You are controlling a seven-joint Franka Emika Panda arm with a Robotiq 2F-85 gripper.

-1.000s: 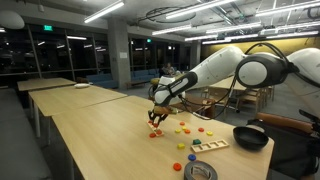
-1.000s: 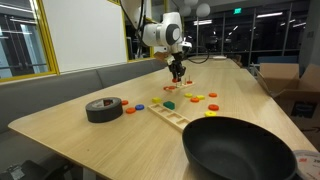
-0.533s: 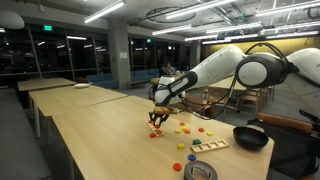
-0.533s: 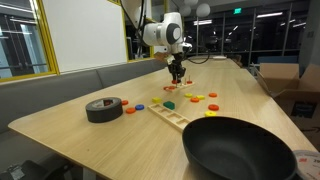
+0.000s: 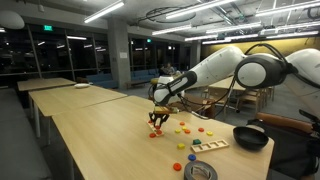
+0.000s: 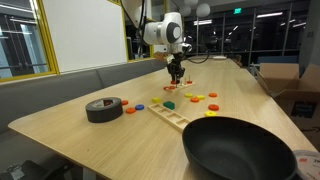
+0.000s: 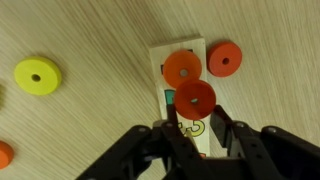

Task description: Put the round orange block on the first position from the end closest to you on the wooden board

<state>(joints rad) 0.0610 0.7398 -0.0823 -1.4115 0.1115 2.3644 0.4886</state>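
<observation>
In the wrist view my gripper (image 7: 195,128) is shut on the round orange block (image 7: 195,97), a flat disc with a small centre hole, held at the fingertips. Under it lies a pale strip (image 7: 185,52) with coloured printed marks and another orange disc (image 7: 182,68) at its far end; I cannot tell if this is the wooden board. In both exterior views the gripper (image 5: 155,120) (image 6: 176,74) hangs just above the table. The wooden board (image 5: 210,146) (image 6: 172,115) lies some way from it, between the tape roll and the bowl.
A red-orange ring (image 7: 224,59) lies beside the strip and a yellow ring (image 7: 37,75) to its left. Several coloured blocks (image 6: 196,98) are scattered by the board. A black bowl (image 6: 240,150) and a black tape roll (image 6: 103,108) stand near the table edge.
</observation>
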